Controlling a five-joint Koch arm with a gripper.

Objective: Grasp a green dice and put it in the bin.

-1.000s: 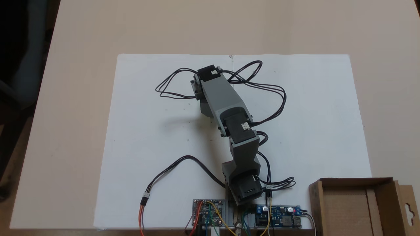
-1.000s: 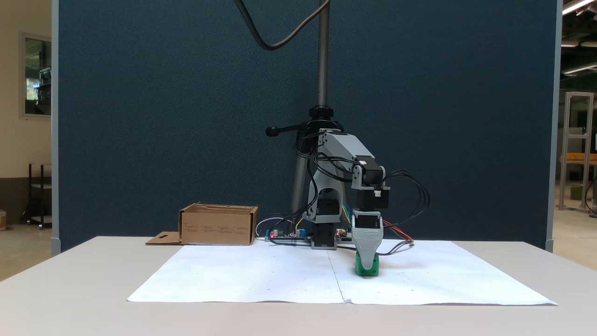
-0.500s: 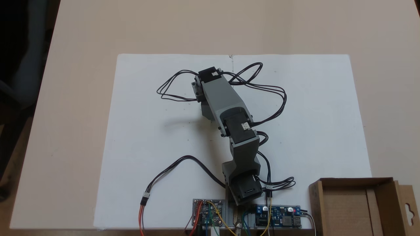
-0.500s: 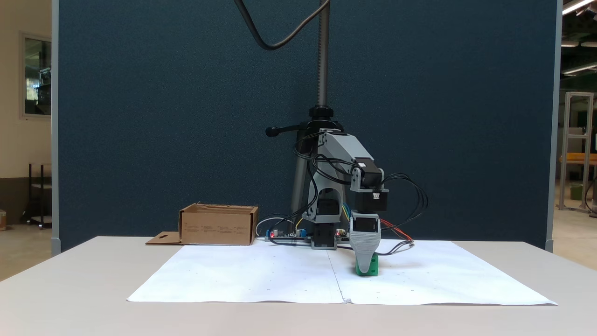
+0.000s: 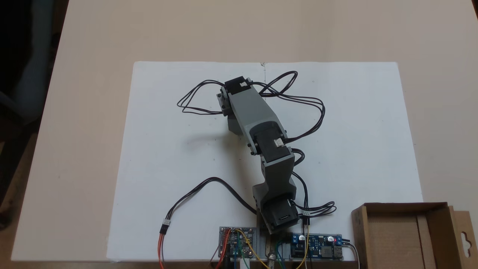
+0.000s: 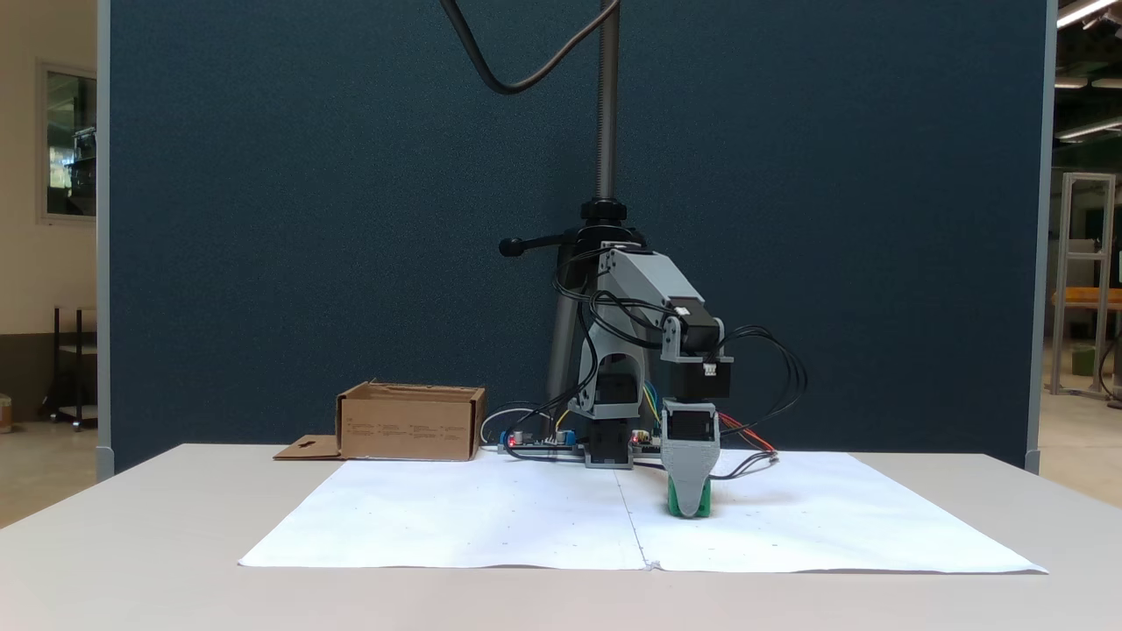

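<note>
Table (image 6: 131,543): beneath me, under white paper (image 6: 491,526).
Bin (image 6: 410,423): well off to my gripper's right.
My gripper (image 6: 689,508): pointing down at the paper; jaw spacing I cannot tell.
Green dice (image 6: 675,506): between my fingers, on the paper.

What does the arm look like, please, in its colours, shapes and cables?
The arm is built of boxy grey plastic links with black servo blocks at the joints, some bearing small white connectors. Loose black cables loop from joint to joint. The claw is a ribbed, light grey wedge that tapers downward. Circuit boards with coloured wires sit at the base.
</note>
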